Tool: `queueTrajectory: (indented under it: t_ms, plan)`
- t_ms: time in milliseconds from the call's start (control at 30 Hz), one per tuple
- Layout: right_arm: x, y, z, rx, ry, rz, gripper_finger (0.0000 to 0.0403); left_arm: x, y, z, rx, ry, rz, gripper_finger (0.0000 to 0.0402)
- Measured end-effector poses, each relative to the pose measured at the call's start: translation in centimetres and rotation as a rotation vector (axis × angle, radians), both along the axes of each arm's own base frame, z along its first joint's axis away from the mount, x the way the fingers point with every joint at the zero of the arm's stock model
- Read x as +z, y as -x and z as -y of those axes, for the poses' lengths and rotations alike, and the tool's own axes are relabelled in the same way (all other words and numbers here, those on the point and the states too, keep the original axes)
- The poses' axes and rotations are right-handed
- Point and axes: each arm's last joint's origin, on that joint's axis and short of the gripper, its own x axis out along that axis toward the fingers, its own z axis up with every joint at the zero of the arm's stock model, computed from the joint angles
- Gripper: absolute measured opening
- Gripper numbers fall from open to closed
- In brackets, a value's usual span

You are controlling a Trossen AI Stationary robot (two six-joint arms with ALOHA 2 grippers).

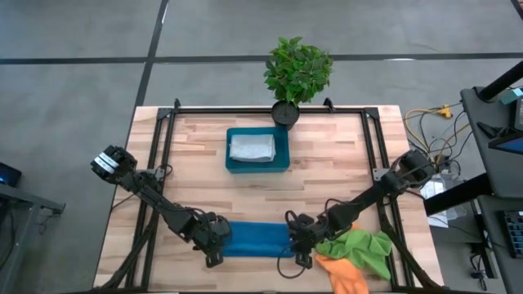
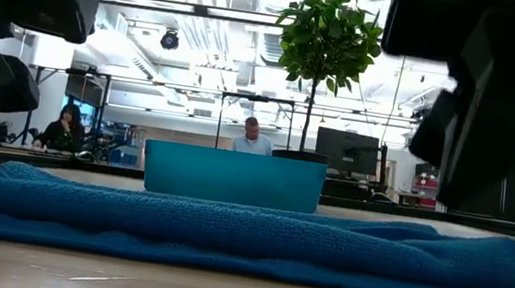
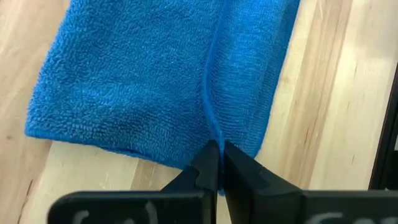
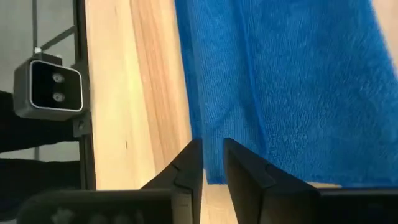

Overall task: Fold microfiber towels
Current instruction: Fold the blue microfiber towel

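Blue towel (image 3: pixel 155 87) is pinched in the shut left gripper (image 3: pixel 219 163); right gripper (image 4: pixel 212 163) stands narrowly open at its edge. Only the high view shows orange towel (image 1: pixel 343 273).

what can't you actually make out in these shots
- Right gripper: right wrist view shows a slim gap at the blue towel edge; whether cloth is pinched there is unclear.
- Grey-white towel: hidden behind the tray wall in the low view.
- Orange towel: its lower end is cut off by the high view's bottom edge.
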Motion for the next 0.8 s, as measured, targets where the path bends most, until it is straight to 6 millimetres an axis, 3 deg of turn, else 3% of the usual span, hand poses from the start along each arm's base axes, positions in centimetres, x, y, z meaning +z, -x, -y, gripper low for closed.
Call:
queueTrajectory:
  t_ms: [133,500,600,800]
  plan:
    - [0.6,0.0,0.0,-0.045,0.032,0.031,0.0081,0.0,0.0,0.0,-0.006,0.010,-0.006,0.0001]
    - [-2.0,0.1,0.2,-0.039,0.096,-0.065,0.0103,0.1,0.0,0.1,-0.010,0.017,-0.005,0.0001]
    - [-1.9,-0.2,0.0,-0.024,0.101,-0.054,0.0088,0.1,0.0,0.1,-0.011,0.017,-0.005,0.0001]
    - [-1.5,-0.4,-0.2,0.020,0.130,-0.041,0.0016,0.2,0.0,0.0,-0.027,0.009,0.000,0.0000]
